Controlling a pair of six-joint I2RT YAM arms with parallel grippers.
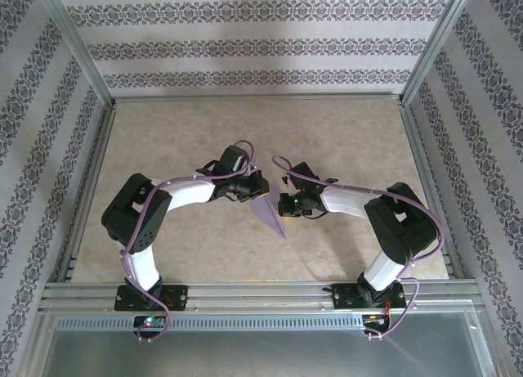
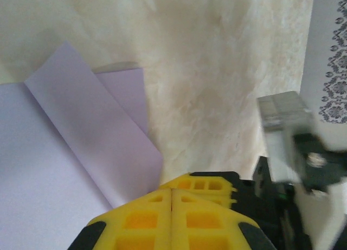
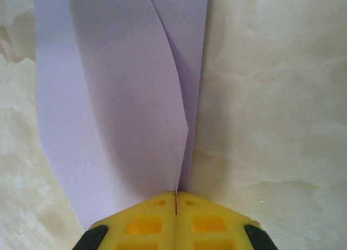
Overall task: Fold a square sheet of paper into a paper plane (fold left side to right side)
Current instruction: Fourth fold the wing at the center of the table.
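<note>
Top external: finds the purple paper [image 1: 270,217] on the worktop [image 1: 180,132] between both hands, narrow point aimed at the near edge.
From the right wrist, shows the right hand [image 3: 176,198] pinched together on the paper's raised flap edge, long axis running straight ahead. From the left wrist, shows the left hand [image 2: 172,194] also closed, paper spreading leftward; cannot tell whether clamped on it. Judged equally near both.

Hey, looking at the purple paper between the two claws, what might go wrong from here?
The right claw is shut on a bowed flap of the folded paper; pulling could tear it or set a crooked crease. The left claw, also shut, sits close beside it, so the two might collide.
</note>
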